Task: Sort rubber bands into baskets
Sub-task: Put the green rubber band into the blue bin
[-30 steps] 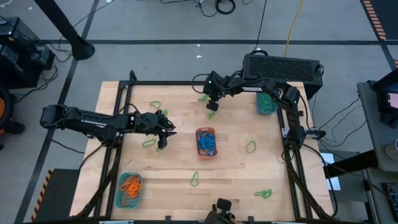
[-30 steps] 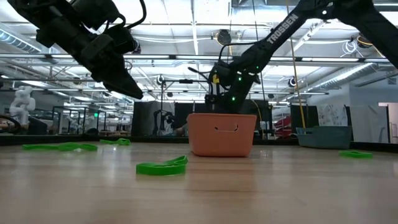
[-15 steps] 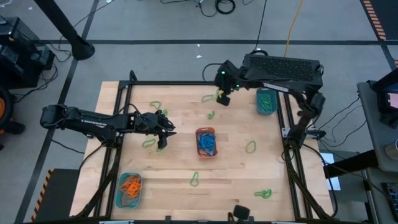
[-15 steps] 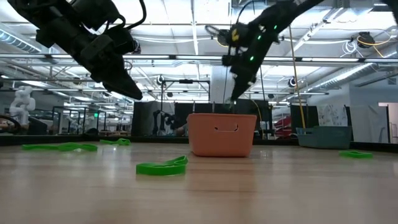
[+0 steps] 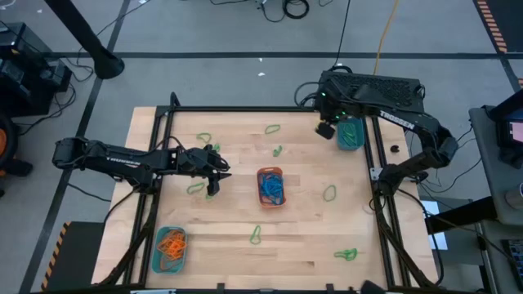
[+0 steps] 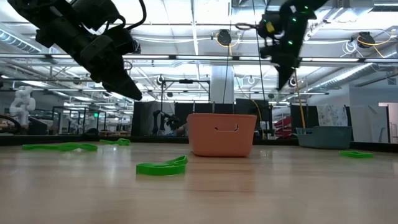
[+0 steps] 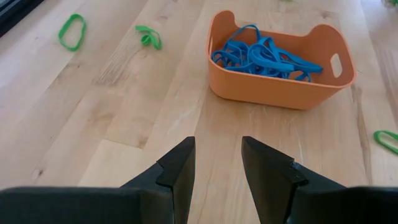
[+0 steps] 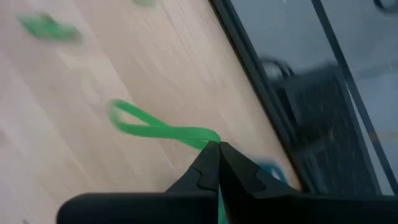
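My right gripper (image 5: 325, 129) is shut on a green rubber band (image 8: 158, 129), raised above the table beside the teal basket of green bands (image 5: 350, 134) at the far right. My left gripper (image 5: 214, 176) is open and empty above the table, left of the orange basket (image 5: 270, 187) that holds blue bands (image 7: 267, 55). A second teal basket (image 5: 170, 249) with orange bands stands at the near left. Several loose green bands lie flat on the table, one (image 5: 194, 187) just beside my left gripper. My right gripper pinches the green band at one end of its loop (image 8: 208, 138) between the free ends of its two shut fingers. The rest of the band reaches forward from the fingertips as a twisted loop, lifted clear of the table.
Loose green bands lie at the far middle (image 5: 272, 129), far left (image 5: 203, 139), right (image 5: 330, 193) and near edge (image 5: 256, 236), (image 5: 346, 255). A black metal frame (image 5: 369, 155) borders the table. A dark box (image 5: 372, 88) stands behind the far right corner.
My right gripper has gone up and toward the table's right edge, from the far middle to beside the far right teal basket, carrying the green band. My left gripper has kept still.
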